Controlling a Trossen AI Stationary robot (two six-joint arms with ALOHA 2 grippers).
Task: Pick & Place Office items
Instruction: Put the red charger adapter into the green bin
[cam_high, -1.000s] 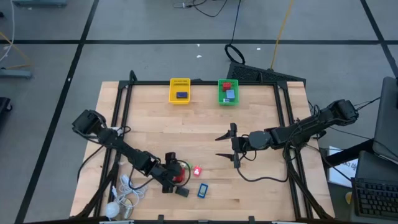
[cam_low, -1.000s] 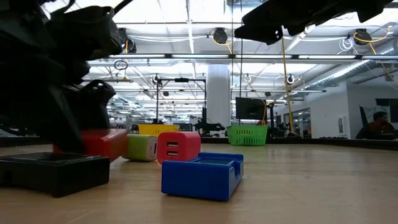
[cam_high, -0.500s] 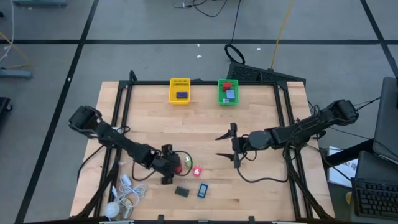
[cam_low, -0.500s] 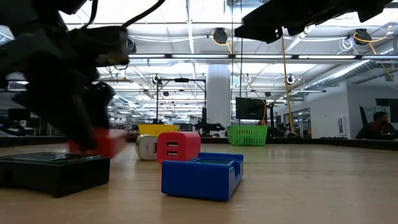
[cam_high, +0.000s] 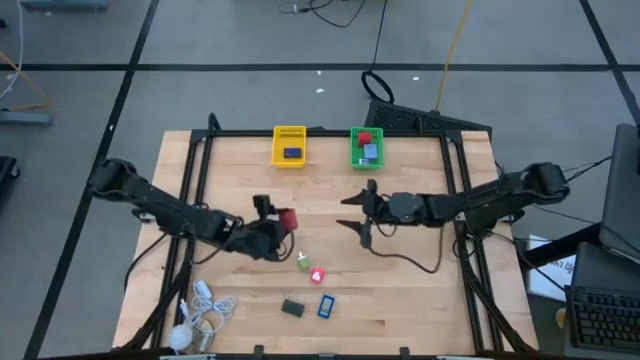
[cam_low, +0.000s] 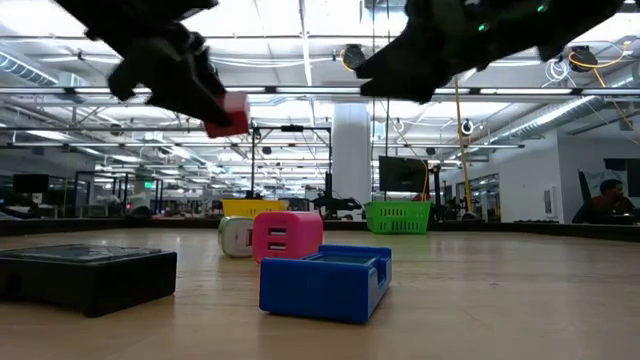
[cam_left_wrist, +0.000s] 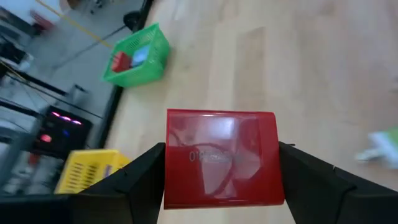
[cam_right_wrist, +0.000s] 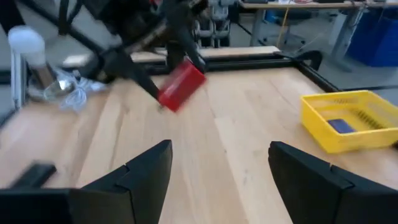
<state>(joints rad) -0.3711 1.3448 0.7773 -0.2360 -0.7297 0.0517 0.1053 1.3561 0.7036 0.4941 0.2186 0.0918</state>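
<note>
My left gripper (cam_high: 280, 222) is shut on a red block (cam_left_wrist: 221, 158) held well above the table; the block also shows in the low view (cam_low: 228, 115) and the right wrist view (cam_right_wrist: 180, 85). My right gripper (cam_high: 353, 212) hangs open and empty right of the table's middle. On the table's near half lie a green piece (cam_high: 303, 264), a pink piece (cam_high: 318, 274), a blue piece (cam_high: 326, 305) and a black piece (cam_high: 292, 308). My left gripper pinches the red block by its two opposite side faces (cam_left_wrist: 171, 168), one finger (cam_left_wrist: 134, 183) on each side. The fingers come from the table's left. The block is lifted clear of the table and sits tilted in the low view.
A yellow basket (cam_high: 289, 145) with a blue item and a green basket (cam_high: 367, 147) with red and blue items stand at the far edge. A white coiled cable (cam_high: 208, 308) with a white ball (cam_high: 180, 337) lies at the near left corner.
My left gripper has risen with the red block, lifting it clear of the table, and has gone toward the far edge away from the other pieces. My right gripper has moved toward the table's left and far edge.
</note>
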